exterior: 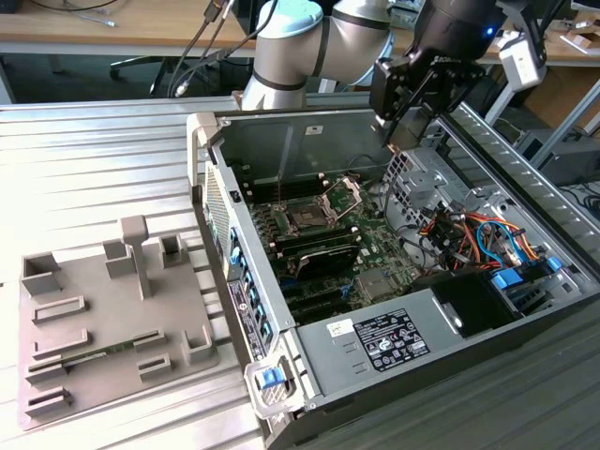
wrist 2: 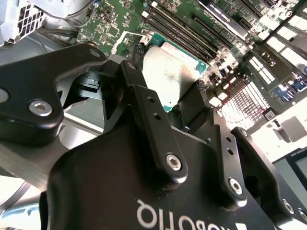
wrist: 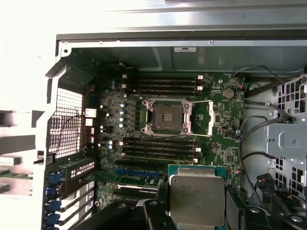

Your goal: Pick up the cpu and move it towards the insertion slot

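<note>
Between the black fingers (wrist 2: 144,103) of the gripper (wrist 2: 165,98) sat the cpu (wrist 2: 170,72), a small flat square chip with a pale silver lid and a thin green border, its top washed bright by glare in the second wrist view. The fingers were closed in on its two opposite edges, holding it clear of the motherboard (wrist 2: 225,52) beneath. In the first wrist view the cpu (wrist: 197,199) looked duller, a grey metal lid with clipped corners on a green base, hanging over the lower part of the board; past it lay the insertion slot (wrist: 168,116), a square socket with a dark centre inside a silver frame, its hinged metal plate (wrist: 200,117) swung open to one side, and long black RAM slots (wrist: 160,146) ran between the chip and the socket. The chip stood well apart from the socket. The exterior view gave what the wrist cameras could not: the gripper (exterior: 401,131) poised above the far rim of the open computer case (exterior: 375,347), the insertion slot (exterior: 307,217) lower down on the board, toward the exterior view's left, and a grey tray (exterior: 94,328) outside the case on the ribbed table (exterior: 94,169); the chip itself could not be made out there.
</note>
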Controlling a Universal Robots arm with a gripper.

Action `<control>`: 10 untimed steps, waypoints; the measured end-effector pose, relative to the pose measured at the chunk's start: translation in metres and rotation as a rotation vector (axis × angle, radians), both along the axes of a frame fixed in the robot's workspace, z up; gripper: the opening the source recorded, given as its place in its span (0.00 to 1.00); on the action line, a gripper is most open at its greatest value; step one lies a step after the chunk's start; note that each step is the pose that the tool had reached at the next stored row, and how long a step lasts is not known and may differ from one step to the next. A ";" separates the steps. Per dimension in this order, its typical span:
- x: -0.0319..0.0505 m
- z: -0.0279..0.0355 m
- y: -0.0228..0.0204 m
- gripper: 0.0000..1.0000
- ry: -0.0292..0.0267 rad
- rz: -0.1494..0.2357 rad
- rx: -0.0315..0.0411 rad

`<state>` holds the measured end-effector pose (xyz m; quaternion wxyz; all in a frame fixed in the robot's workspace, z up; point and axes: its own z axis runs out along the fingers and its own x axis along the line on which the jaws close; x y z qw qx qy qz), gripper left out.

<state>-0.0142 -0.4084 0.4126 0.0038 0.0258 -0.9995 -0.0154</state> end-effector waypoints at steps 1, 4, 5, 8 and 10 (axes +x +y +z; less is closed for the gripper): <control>0.0000 -0.0003 0.0000 0.55 0.0000 0.000 -0.0001; 0.0000 -0.0010 0.0000 0.55 0.0000 0.000 -0.0001; 0.0000 -0.0011 0.0000 0.55 0.0000 0.000 -0.0001; 0.0000 -0.0018 0.0000 0.55 0.0000 0.000 0.0000; 0.0000 -0.0021 0.0000 0.55 0.0000 0.000 0.0000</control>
